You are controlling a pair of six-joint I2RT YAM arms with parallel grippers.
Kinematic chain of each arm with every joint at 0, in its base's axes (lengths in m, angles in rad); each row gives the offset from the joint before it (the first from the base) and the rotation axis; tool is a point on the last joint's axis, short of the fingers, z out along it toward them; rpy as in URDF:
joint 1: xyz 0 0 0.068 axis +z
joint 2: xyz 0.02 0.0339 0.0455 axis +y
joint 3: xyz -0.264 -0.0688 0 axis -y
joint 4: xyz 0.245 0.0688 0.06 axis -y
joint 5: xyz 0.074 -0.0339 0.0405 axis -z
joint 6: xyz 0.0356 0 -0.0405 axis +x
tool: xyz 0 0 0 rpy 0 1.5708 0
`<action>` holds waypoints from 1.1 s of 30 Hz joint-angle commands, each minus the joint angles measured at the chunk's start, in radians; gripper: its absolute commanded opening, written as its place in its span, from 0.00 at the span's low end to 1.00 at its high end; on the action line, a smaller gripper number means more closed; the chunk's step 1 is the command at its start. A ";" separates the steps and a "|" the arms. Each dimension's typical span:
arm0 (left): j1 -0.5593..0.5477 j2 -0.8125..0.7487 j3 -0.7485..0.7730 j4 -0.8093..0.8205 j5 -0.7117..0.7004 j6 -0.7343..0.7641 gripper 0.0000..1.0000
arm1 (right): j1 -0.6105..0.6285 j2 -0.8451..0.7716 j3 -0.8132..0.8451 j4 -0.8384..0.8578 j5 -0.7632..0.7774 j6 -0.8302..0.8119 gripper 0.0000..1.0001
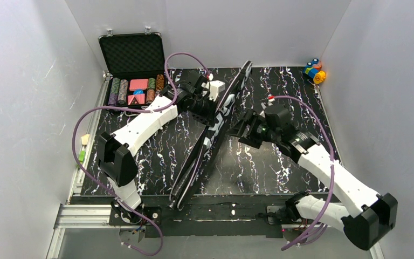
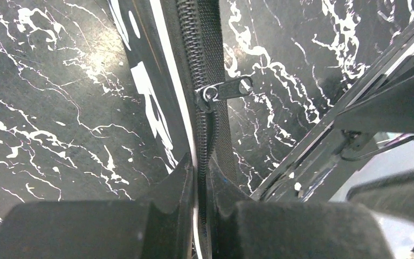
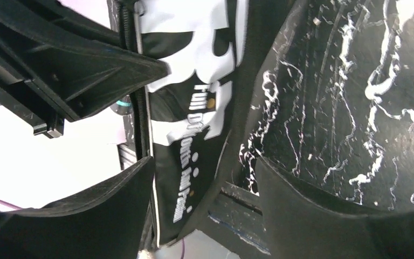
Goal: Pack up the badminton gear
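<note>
My left gripper (image 2: 199, 175) pinches shut on the zip edge of the black racket-shaped fabric bag (image 1: 197, 162), lying from 6 towards 12 o'clock — contents hidden. My right gripper (image 3: 205, 167) gapes beside it. At 11 o'clock, an open black case (image 1: 132, 54) holds poker chips (image 1: 119, 91).

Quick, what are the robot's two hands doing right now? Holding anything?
Left gripper: shut on the zip edge of the black bag.
Right gripper: open, jaws either side of the bag.

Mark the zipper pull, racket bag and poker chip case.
zipper pull (image 2: 229, 88): left wrist view, on its metal tab.
racket bag (image 1: 194, 167): top view, on its narrow lower part.
poker chip case (image 1: 132, 54): top view, on the lid's foam.
</note>
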 commanded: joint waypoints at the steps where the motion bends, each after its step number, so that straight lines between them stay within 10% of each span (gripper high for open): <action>1: 0.011 -0.006 0.084 0.049 0.079 -0.090 0.00 | 0.125 0.099 0.188 -0.038 0.085 -0.103 0.79; 17: 0.011 -0.051 0.051 0.078 0.107 -0.153 0.00 | 0.499 0.482 0.599 -0.335 0.585 -0.253 0.85; 33: 0.011 -0.144 -0.015 0.108 0.120 -0.172 0.00 | 0.535 0.606 0.692 -0.382 0.806 -0.303 0.46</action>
